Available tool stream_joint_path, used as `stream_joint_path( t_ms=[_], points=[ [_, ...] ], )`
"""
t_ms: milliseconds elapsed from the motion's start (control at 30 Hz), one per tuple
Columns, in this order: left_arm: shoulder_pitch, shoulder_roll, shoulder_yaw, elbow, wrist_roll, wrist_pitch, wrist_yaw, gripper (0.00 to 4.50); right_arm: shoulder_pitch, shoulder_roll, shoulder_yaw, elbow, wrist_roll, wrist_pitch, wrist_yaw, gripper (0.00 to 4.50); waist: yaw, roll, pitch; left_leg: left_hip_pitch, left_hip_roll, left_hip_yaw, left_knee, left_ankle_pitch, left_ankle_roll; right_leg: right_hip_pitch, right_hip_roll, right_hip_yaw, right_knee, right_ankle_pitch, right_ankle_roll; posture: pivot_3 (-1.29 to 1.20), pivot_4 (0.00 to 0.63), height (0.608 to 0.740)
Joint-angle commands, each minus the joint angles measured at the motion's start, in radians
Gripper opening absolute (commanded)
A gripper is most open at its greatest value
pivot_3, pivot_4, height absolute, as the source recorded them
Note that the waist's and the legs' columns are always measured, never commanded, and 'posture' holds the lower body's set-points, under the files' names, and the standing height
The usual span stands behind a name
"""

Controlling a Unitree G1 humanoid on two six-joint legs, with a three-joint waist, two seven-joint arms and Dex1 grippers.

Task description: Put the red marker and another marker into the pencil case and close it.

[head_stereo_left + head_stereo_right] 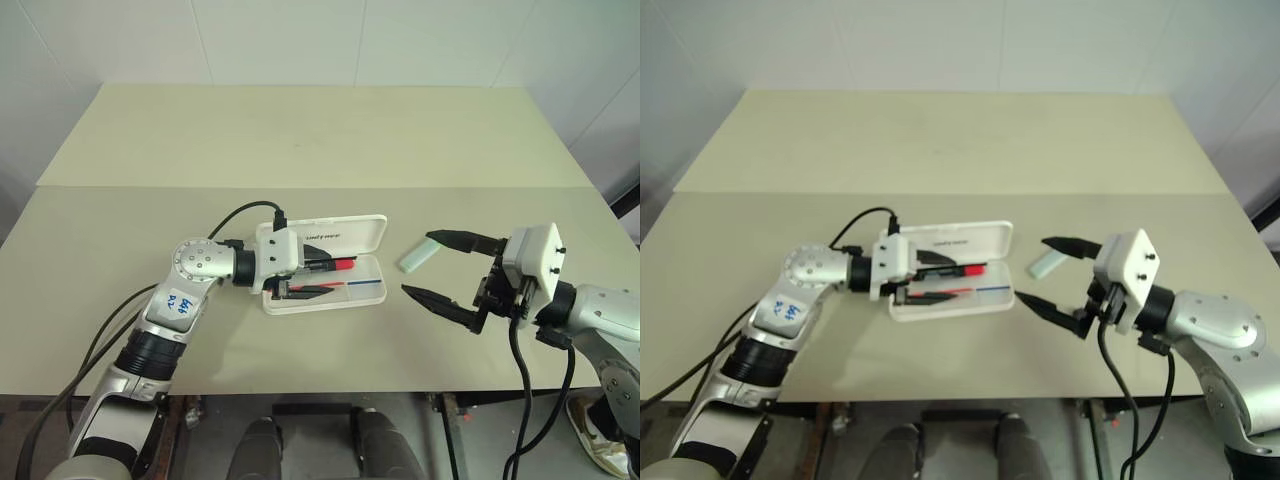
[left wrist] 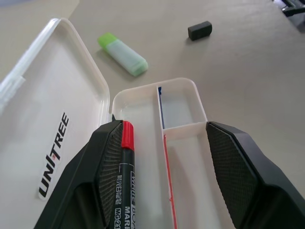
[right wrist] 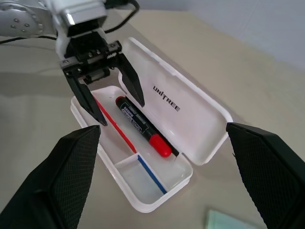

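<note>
From the head, the white pencil case (image 1: 330,268) lies open on the table (image 1: 300,150), the red marker (image 1: 335,264) in its tray. Another marker (image 1: 418,256) lies just beside it, between the right gripper's (image 1: 440,268) wide-open fingers.

Left wrist: the left gripper (image 2: 162,162) hovers open over the tray; a small black block (image 2: 199,30) lies beyond.

Right wrist: the marker seems clear of both fingers.

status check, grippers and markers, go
Left gripper open over case, red marker lying in tray. Right gripper open, empty, beside green marker on table. Lid open, nothing blocking.
</note>
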Motion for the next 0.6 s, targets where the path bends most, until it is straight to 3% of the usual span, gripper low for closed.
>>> stream_joint_path(
  t_ms=[33, 167, 467, 600],
  points=[
    [0.008, 0.018, 0.037, -0.095, -0.08, 0.05, -0.032, 3.32, -0.068, 0.0, 0.008, -0.041, 0.09, 0.169, -0.119, 4.5, -0.001, 0.0, 0.0, 0.0, 0.0, 0.0, 0.0, 0.0, 0.0, 0.0, 0.0, 0.0, 0.0, 0.0, -0.001, 0.0, 0.15, 0.74],
    [0.005, 0.042, 0.052, -0.139, -0.125, 0.074, -0.063, 4.48, -0.123, 0.049, 0.026, -0.052, 0.158, 0.347, -0.284, 4.5, 0.001, 0.0, 0.0, 0.0, 0.0, -0.001, -0.001, 0.0, 0.0, 0.0, 0.0, 0.0, 0.0, -0.001, -0.002, 0.0, 0.15, 0.74],
    [-0.03, 0.06, 0.066, -0.167, -0.165, 0.099, -0.08, 4.48, -0.192, 0.124, 0.001, -0.054, 0.203, 0.659, -0.56, 4.5, 0.001, 0.0, 0.0, -0.002, 0.0, -0.002, 0.0, 0.0, 0.0, -0.001, 0.0, -0.001, -0.001, -0.002, -0.003, 0.0, 0.15, 0.74],
    [-0.041, 0.072, 0.067, -0.201, -0.185, 0.12, -0.095, 4.48, -0.253, 0.266, -0.07, -0.026, 0.194, 0.826, -0.733, 4.5, -0.001, 0.0, 0.0, -0.002, 0.0, -0.002, -0.001, 0.0, 0.0, -0.002, 0.0, -0.001, 0.0, -0.002, -0.003, 0.0, 0.15, 0.74]
  ],
)
